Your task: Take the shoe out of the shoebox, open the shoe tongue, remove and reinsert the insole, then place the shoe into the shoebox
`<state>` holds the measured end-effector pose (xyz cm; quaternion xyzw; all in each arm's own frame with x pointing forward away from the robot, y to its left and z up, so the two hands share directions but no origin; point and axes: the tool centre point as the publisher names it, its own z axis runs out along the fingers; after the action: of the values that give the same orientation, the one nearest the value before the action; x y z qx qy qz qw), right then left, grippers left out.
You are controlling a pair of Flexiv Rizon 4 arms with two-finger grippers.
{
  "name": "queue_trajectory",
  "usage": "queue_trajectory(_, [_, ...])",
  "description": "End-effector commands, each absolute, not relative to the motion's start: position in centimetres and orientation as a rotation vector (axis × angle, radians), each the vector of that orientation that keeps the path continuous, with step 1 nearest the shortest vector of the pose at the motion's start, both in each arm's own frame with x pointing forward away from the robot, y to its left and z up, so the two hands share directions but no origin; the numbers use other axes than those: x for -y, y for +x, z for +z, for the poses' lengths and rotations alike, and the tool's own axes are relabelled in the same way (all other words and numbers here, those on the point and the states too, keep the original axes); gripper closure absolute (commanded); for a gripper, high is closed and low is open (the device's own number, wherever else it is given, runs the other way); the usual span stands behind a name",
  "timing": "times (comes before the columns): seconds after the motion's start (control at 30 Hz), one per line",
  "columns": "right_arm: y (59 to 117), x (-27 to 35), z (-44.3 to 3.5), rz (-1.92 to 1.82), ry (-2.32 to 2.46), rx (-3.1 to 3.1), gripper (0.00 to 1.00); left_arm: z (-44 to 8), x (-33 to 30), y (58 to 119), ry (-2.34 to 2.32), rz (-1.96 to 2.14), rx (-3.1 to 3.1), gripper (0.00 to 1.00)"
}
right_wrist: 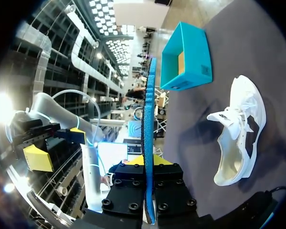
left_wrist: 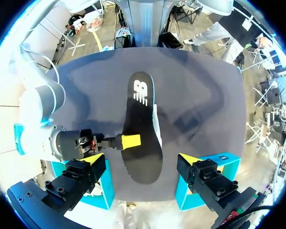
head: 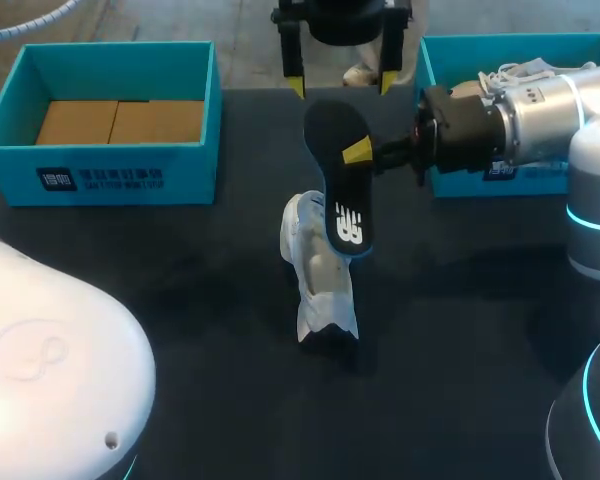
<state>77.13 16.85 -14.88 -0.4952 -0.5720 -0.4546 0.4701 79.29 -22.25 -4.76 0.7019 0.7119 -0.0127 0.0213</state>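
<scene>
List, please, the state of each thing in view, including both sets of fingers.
insole: out of the shoe, held in the air above it.
shoe: upright on the table, outside both boxes.
right gripper: fingers shut on the insole.
left gripper: fingers open, holding nothing.
left shoebox: open, brown cardboard inside.
right shoebox: open, white laces showing inside.

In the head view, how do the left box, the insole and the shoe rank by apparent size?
1. Left box: clearly largest.
2-3. Insole and shoe: about alike; the insole is raised nearer the camera and covers part of the shoe, so no ranking.
</scene>
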Motion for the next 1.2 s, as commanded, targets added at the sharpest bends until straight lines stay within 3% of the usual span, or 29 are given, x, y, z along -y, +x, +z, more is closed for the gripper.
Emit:
queue_trajectory(0.03, [77.0,-17.0,-14.9,-1.114,-1.22,1.402,1.0,-5.1,21.7,79.2,2.146,-0.091,-2.178,0.0])
queue_trajectory(1.2, [76.5,-15.5,-14.2,-1.148,-1.276,1.37,1.0,-5.7,19.7,79.9,1.37,-0.916,-1.625,0.0])
